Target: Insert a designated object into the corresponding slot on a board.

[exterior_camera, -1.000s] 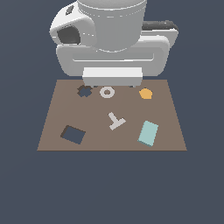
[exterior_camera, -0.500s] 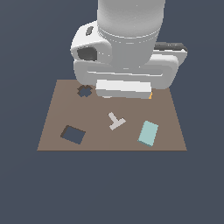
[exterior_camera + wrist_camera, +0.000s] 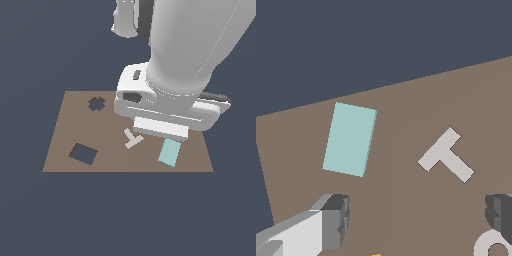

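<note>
The light teal rectangular block (image 3: pixel 169 152) lies flat on the brown board (image 3: pixel 60 150) near its front right corner in the exterior view. It also shows in the wrist view (image 3: pixel 350 139). The dark navy rectangular slot (image 3: pixel 83 153) is at the board's front left and stands empty. My gripper (image 3: pixel 418 217) is open and empty above the board, with the block off to one side beyond one finger (image 3: pixel 336 220). In the exterior view the hand (image 3: pixel 160 127) hovers just behind the block and hides the fingertips.
A grey T-shaped piece (image 3: pixel 132 138) lies mid-board and shows in the wrist view (image 3: pixel 446 155) to the right of the block. A dark cross-shaped cut-out (image 3: pixel 96 104) is at the back left. A white ring (image 3: pixel 495 245) and an orange sliver (image 3: pixel 376 255) show under the hand.
The arm has swung from the board's back edge forward and to the exterior view's right. It now covers the ring and orange pentagon and hovers just behind the teal block.
</note>
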Motion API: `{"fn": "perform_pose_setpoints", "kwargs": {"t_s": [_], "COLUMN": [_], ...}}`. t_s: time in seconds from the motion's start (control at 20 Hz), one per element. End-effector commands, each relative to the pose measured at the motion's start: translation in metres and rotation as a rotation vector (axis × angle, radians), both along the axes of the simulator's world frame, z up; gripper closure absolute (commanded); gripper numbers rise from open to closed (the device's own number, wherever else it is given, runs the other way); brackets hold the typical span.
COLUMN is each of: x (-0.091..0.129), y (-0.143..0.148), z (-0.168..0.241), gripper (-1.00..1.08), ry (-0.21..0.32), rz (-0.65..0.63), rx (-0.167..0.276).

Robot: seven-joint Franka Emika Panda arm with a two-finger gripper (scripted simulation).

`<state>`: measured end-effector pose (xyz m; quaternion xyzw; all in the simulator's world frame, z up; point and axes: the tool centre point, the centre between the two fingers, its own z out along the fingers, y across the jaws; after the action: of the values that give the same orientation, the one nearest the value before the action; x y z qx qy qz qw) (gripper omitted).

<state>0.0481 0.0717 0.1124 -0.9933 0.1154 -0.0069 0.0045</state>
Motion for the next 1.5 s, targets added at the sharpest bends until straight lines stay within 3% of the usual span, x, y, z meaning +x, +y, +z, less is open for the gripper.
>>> {"fn": "perform_pose_setpoints", "kwargs": {"t_s": [0.0, 0.65, 1.45], "x": [0.009, 0.042, 0.047], "y": [0.012, 0.046, 0.050], "z": [-0.014, -0.057, -0.079], "gripper": [-0.92, -0.92, -0.92], "ry": [0.003, 0.014, 0.016], "rz": [-0.043, -0.177, -0.194], "rx": [-0.002, -0.006, -0.006]}}
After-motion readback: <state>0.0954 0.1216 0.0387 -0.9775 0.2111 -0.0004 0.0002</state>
